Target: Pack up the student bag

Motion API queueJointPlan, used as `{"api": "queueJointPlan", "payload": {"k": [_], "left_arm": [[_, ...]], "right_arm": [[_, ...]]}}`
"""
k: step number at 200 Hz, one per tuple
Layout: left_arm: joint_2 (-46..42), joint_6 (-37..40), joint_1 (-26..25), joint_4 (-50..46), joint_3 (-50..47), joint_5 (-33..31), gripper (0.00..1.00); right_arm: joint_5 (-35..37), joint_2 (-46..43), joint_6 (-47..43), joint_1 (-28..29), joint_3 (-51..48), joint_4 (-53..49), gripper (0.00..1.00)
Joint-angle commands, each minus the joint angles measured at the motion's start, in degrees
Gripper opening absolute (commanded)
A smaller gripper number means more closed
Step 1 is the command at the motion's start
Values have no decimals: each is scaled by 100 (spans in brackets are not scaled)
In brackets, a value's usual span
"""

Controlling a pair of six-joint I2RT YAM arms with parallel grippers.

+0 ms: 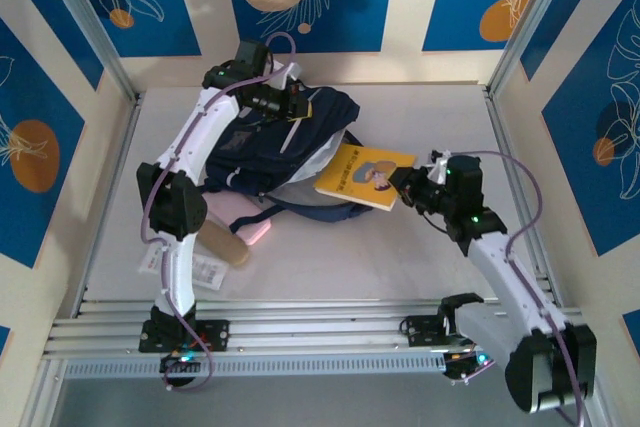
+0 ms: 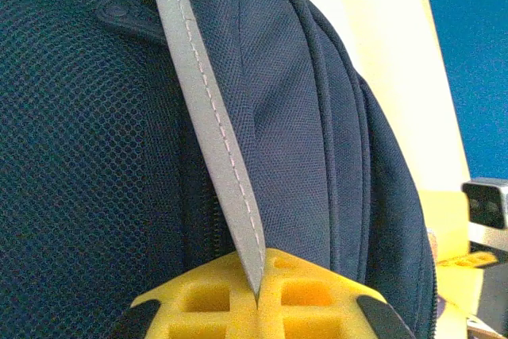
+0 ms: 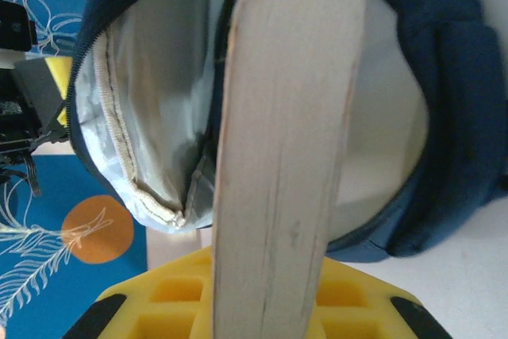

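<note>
Student bag (image 1: 290, 147) lies on its side at the far-left middle of the counter (image 1: 400, 247), with its mouth turned toward the right and the pale grey lining (image 3: 151, 117) showing inside. The left pincer (image 1: 278, 97) is at the bag's far top edge. In the left wrist view its yellow pads are pressed together on a grey strip (image 2: 214, 132) of the bag, navy fabric right behind it. That is likely to hold the top up so the mouth gapes and the bag doesn't slide. The yellow book (image 1: 362, 175) sits just right of the mouth, its far-left corner overlapping the lining. The right pincer (image 1: 405, 187) pinches its near-right end. In the right wrist view the page edge (image 3: 286, 156) stands between the pads, aimed straight into the opening. It is held by the tail end so the free end can enter first. The bag is just ahead of the right pincer, a book's length away, and touching the left one. A pink item (image 1: 245, 217) and a tan one (image 1: 228, 247) lie near the left arm, outside the bag.
</note>
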Motion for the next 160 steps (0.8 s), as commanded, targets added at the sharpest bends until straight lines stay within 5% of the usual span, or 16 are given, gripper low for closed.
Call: {"api": "queueJointPlan", "payload": {"k": [1,52,160], "left_arm": [[-427,-226,80,420,458,722,0],[-476,-350,96,504,453,846,0],[-491,-739,75,936,282,1190,0]], "right_arm": [[-365,515,407,313,233,1441,0],[1117,1752,544,1090,686,2621,0],[1607,4912,1401,1288,2655,3153,0]]}}
